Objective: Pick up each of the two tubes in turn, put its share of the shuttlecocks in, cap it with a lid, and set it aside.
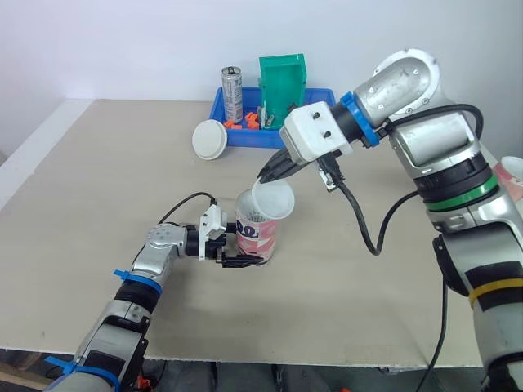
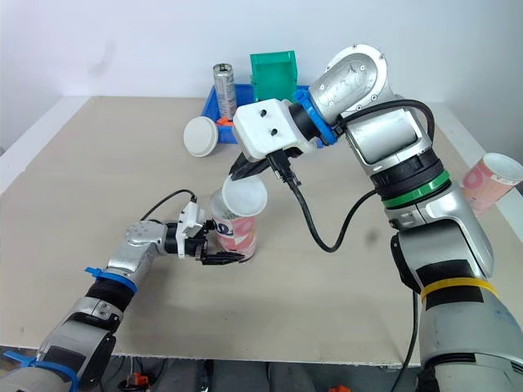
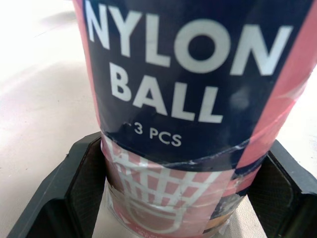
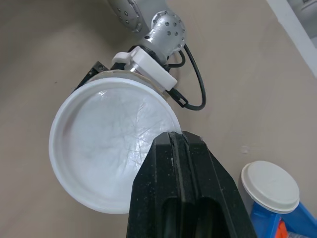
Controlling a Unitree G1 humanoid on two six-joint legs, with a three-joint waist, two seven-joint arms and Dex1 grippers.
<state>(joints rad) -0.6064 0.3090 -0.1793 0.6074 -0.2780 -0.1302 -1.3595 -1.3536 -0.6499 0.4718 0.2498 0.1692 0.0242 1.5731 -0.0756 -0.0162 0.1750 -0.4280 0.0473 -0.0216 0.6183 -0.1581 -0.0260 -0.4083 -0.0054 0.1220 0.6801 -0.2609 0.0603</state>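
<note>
Pink tube (image 1: 258, 233) upright on table (image 1: 98, 180), mid-front, white lid (image 1: 273, 198) tilted over its mouth. 2nd tube (image 2: 493, 181) at right edge. Blue tray (image 1: 245, 139) at back edge w/ can (image 1: 233, 94), green bin (image 1: 283, 82); spare lid (image 1: 210, 139) beside. L gripper (image 1: 237, 260) clamps tube base; R gripper (image 1: 270, 173) pinches lid rim from above.

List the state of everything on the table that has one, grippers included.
left gripper, shut on tube
right gripper, shut on lid
tube, upright on table, not yet capped
lid, tilted over the tube's mouth, not seated
second lid, loose beside blue tray
second tube, upright, uncapped
can, upright in blue tray
</note>
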